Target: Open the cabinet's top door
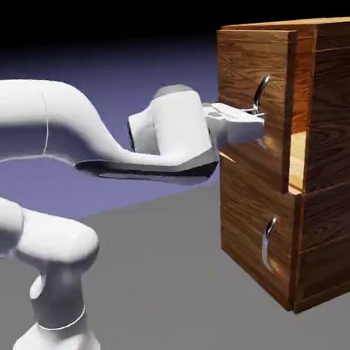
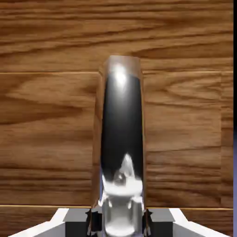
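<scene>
The reddish-brown wood-grain cabinet (image 1: 331, 159) stands at the exterior view's right. Its top door (image 1: 240, 70) sits slightly ajar, with a strip of lighter inside wood showing at its right edge. My gripper (image 1: 258, 118) reaches in from the left and is shut on the door's curved silver handle (image 1: 262, 91), near the handle's middle. In the hand view the handle (image 2: 121, 134) rises large up the middle in front of the door's wood (image 2: 46, 115). It sits between the gripper (image 2: 120, 223) fingers, whose grey fingertips (image 2: 91, 221) press against its sides.
Below the top door is a shorter wood panel (image 1: 247, 224) with its own small silver handle (image 1: 267, 241), closed. The white arm (image 1: 94, 139) spans the picture's left half above the grey table (image 1: 163, 282).
</scene>
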Robot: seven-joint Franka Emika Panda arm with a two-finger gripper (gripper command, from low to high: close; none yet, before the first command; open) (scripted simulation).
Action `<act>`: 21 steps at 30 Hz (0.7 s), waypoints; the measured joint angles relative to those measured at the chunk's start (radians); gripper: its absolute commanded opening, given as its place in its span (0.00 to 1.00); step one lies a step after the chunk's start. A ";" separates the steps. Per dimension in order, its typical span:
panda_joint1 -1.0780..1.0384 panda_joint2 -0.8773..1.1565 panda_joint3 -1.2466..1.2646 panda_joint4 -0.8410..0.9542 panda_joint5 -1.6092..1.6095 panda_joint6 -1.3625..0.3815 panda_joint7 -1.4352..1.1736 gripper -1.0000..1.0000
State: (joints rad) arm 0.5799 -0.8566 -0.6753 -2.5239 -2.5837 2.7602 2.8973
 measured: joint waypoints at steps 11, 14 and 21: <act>-0.388 -0.048 0.397 -0.157 0.289 -0.053 0.000 0.00; -0.492 -0.072 0.506 -0.185 0.371 -0.042 0.000 0.00; -0.630 -0.174 0.697 -0.262 0.640 -0.073 -0.110 0.00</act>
State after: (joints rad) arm -0.0497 -1.0306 0.0218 -2.7856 -1.9442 2.6873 2.7868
